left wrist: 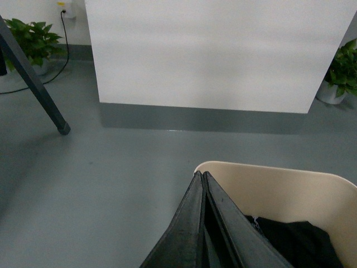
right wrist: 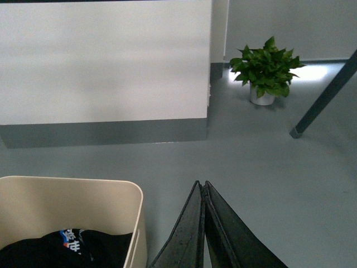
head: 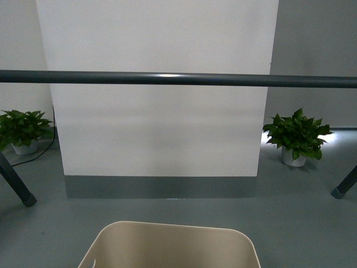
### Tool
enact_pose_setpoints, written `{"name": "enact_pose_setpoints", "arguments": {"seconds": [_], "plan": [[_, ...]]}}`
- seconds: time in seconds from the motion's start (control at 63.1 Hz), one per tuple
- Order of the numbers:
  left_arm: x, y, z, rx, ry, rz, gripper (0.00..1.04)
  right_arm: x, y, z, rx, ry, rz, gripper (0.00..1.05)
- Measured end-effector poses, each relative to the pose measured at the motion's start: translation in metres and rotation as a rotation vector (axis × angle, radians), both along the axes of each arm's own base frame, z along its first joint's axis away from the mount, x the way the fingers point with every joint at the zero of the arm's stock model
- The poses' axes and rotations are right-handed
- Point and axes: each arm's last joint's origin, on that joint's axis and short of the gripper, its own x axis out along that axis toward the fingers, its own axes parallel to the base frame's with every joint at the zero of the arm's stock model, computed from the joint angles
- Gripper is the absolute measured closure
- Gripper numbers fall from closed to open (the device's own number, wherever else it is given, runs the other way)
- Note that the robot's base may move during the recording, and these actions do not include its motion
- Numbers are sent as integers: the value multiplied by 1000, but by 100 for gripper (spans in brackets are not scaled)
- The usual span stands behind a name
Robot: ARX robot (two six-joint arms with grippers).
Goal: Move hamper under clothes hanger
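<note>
Below clothes hanger (head: 178,79) bar, slightly toward robot, sits hamper (head: 170,245) with dark clothes (left wrist: 295,240) inside. Left gripper (left wrist: 203,177) and right gripper (right wrist: 201,187) pressed closed, holding nothing. Risk: pushing too far, striking wall panel (head: 159,111).

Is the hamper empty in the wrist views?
No: dark clothing lies inside the hamper, visible in both wrist views.

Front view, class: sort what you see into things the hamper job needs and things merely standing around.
Needed: hamper; clothes hanger.
Standing around: left potted plant; right potted plant; white wall panel; dark clothing in the hamper.
</note>
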Motion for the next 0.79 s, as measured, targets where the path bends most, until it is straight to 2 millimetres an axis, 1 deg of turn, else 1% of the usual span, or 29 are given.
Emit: {"name": "enact_pose_setpoints", "arguments": {"seconds": [0.317,0.523,0.793], "plan": [[-24,0,1,0,-3,-5,101,-23,-2,1,0,-5,-5,103],[-35,0,1,1,-5,-5,101,-34,-2,1,0,-3,-5,103],[-45,0,7,4,-23,-5,101,-45,-2,4,0,-12,-5,103]]}}
